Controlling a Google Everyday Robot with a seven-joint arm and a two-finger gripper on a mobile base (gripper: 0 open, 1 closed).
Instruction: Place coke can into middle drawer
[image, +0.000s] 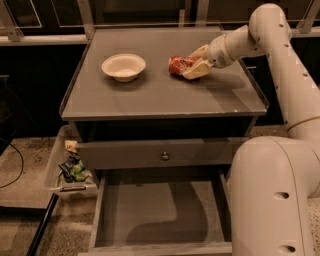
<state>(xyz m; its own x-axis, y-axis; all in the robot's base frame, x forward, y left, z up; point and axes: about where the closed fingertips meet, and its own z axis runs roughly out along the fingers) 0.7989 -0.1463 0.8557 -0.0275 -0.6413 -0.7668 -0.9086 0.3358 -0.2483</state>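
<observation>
The red coke can (177, 65) lies on its side on the grey cabinet top (165, 95), right of centre. My gripper (196, 62) reaches in from the right. Its fingers (199, 70) are closed on the can's right end, and the can still rests on the surface. The middle drawer (150, 212) is pulled out wide open at the bottom of the view. Its flat grey floor has nothing on it, and my arm's shadow falls across it.
A white bowl (123, 66) stands on the cabinet top, left of the can. The closed drawer front with a round knob (165, 156) sits above the open drawer. A bin of clutter (70, 170) stands at the cabinet's left. My robot body (275, 200) fills the lower right.
</observation>
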